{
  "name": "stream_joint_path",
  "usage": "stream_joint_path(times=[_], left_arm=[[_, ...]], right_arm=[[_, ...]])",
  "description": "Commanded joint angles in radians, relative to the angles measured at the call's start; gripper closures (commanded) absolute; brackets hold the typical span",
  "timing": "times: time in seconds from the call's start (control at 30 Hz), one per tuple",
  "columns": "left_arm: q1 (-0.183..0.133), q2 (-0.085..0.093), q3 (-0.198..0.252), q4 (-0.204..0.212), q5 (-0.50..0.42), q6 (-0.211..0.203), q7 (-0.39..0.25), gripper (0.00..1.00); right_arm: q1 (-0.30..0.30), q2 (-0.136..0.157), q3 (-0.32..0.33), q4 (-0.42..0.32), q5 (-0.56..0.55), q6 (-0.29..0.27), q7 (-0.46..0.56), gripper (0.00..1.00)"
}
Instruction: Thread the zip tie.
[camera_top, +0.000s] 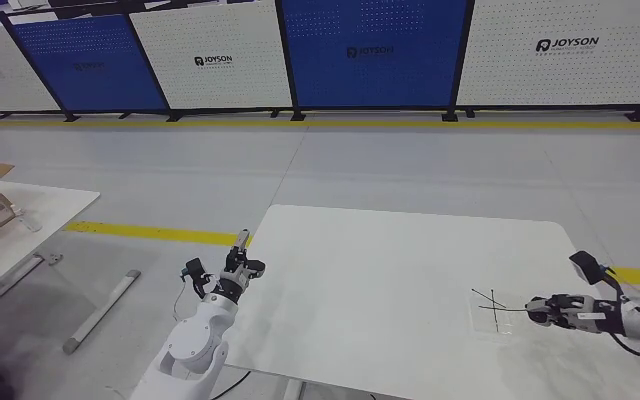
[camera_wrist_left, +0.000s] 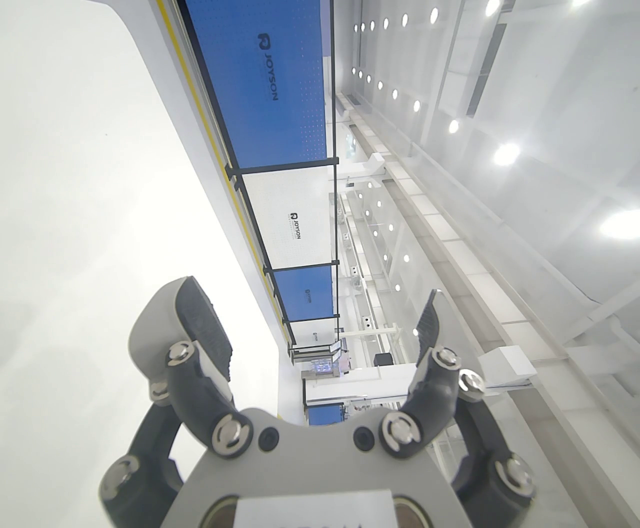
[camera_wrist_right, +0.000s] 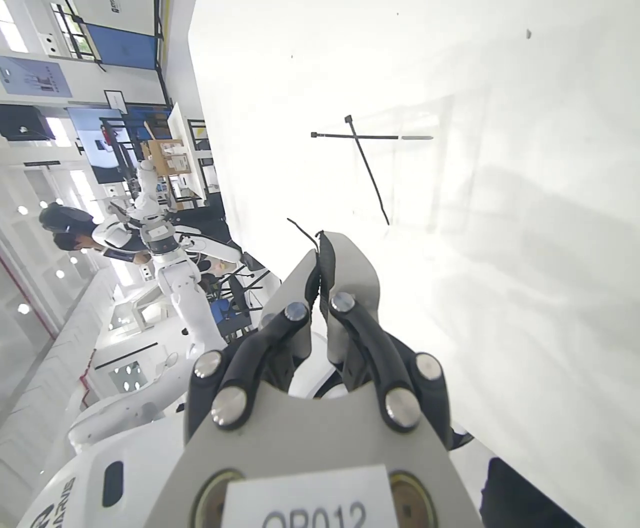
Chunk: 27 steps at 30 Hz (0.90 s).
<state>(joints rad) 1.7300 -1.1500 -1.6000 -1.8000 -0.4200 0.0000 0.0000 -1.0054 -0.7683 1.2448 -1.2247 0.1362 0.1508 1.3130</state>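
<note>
Tabletop (camera_top: 400, 270) bears 2 crossed zip ties (camera_wrist_right: 356, 137); right jaws pinch another zip tie (camera_wrist_right: 301, 231).

Matt white table (camera_top: 400, 290), black plastic zip ties (camera_wrist_right: 356, 136), ribbed black pads (camera_wrist_left: 205, 320) on the left tool (camera_wrist_left: 310, 290).

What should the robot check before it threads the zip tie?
1. Is the right pincer shut on the held zip tie? Ok.
2. Is the left pincer open and holding nothing? Ok.
3. Is the left pincer close to the held zip tie? Not ok, it sits at the opposite edge of the table.
4. Which end of the held zip tie pokes out? Cannot tell.
5. Are the spare zip ties apart from the right pincer? Ok, they lie crossed on the table.
</note>
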Motion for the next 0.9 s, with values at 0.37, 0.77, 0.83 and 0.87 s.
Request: stream_joint_path(times=[0.37,0.77,0.83,0.87], left_arm=[[0.0,0.0,0.0,0.0,0.0,0.0,0.0,0.0],[0.0,0.0,0.0,0.0,0.0,0.0,0.0,0.0],[0.0,0.0,0.0,0.0,0.0,0.0,0.0,0.0],[0.0,0.0,0.0,0.0,0.0,0.0,0.0,0.0]], right_arm=[[-0.045,-0.004,0.024,-0.088,0.072,-0.138,-0.072,1.0],[-0.023,-0.04,-0.075,-0.132,0.157,-0.24,-0.113,1.0],[-0.023,-0.04,-0.075,-0.132,0.157,-0.24,-0.113,1.0],[-0.023,-0.04,-0.075,-0.132,0.157,-0.24,-0.113,1.0]])
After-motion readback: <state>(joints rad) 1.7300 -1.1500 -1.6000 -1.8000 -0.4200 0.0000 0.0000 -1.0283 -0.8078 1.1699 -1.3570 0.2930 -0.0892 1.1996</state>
